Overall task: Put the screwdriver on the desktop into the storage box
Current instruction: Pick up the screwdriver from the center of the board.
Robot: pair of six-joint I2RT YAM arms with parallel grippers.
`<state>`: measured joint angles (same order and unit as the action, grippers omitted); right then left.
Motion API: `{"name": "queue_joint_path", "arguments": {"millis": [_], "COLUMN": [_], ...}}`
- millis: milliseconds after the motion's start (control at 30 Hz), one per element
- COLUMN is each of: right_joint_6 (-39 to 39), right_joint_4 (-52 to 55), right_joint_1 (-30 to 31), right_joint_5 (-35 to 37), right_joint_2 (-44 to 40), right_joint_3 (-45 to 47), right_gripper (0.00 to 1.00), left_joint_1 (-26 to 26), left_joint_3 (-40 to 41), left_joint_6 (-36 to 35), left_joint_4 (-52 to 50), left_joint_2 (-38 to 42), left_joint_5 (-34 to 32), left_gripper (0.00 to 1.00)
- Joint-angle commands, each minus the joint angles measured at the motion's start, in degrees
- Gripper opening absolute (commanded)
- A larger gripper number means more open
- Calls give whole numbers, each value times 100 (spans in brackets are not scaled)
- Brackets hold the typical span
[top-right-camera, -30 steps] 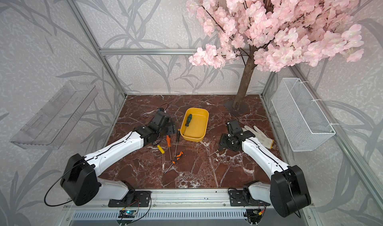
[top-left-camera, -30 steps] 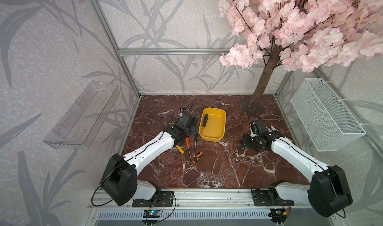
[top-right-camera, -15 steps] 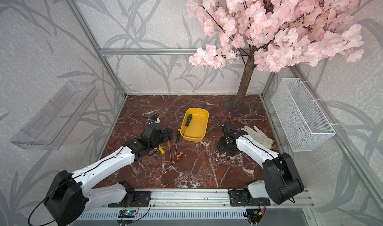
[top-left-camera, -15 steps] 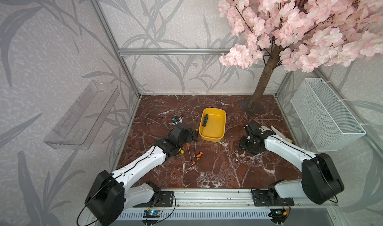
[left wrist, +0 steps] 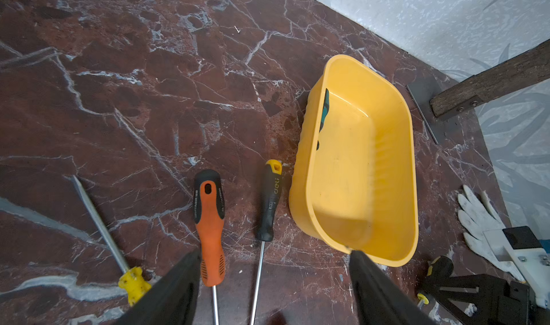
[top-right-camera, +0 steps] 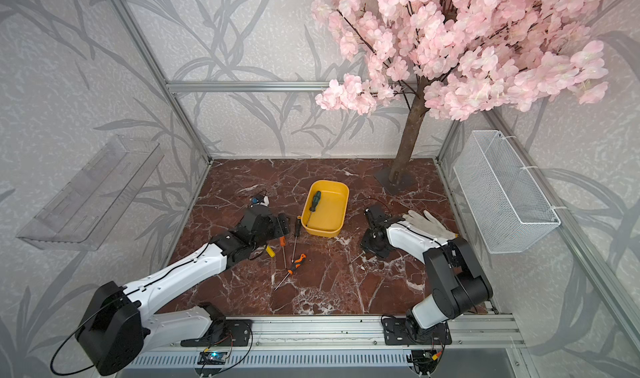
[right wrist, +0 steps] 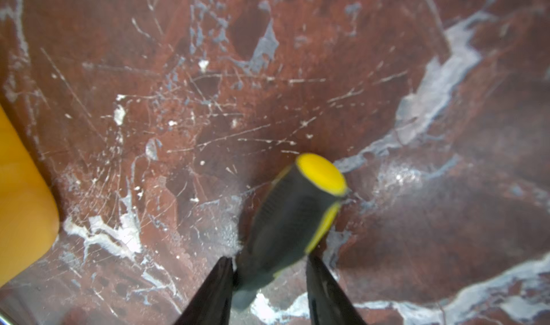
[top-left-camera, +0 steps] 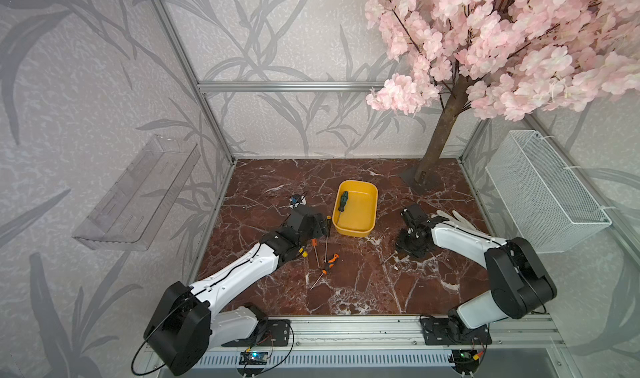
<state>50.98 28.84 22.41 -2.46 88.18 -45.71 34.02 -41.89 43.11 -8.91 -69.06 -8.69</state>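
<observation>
Currently, the right gripper presses its fingers against both sides of the black-and-yellow screwdriver handle, low at the desktop, near the storage box. The left gripper has its fingers wide apart above the orange screwdriver and the black screwdriver. A green screwdriver lies inside the box.

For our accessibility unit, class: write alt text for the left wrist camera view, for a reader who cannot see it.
A shallow yellow plastic storage box sits on the dark red-brown marble desktop, a green-handled screwdriver inside. Beside it lie an orange-and-black-handled screwdriver and a black-and-yellow-handled screwdriver, seen between the left arm's dark fingers, spread wide.
</observation>
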Motion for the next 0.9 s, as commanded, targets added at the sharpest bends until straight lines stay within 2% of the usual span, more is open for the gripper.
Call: {"name": "queue_joint_path", "arguments": {"millis": [0, 233, 400, 567, 733, 867], "right_joint_6": [70, 7, 4, -58, -88, -149], "right_joint_4": [98, 87, -1, 13, 46, 177], "right_joint_1": [34, 29, 32, 35, 32, 33], "right_joint_5": [105, 114, 105, 57, -24, 21], "right_joint_2": [74, 420, 528, 587, 413, 62], "right_joint_3": [-12, -151, -216, -291, -275, -334], "right_gripper": [43, 46, 38, 25, 19, 17], "left_joint_1": [-5, -17, -13, -20, -12, -26], "left_joint_3": [14, 32, -27, 10, 65, 60], "left_joint_6": [42, 25, 22, 65, 112, 94], "left_joint_4": [47, 106, 73, 62, 55, 60], "left_joint_2": [-46, -123, -153, -91, -47, -38], "left_joint_5": [-1, 17, 49, 17, 14, -9], "left_gripper": [80, 80, 80, 80, 80, 80]}}
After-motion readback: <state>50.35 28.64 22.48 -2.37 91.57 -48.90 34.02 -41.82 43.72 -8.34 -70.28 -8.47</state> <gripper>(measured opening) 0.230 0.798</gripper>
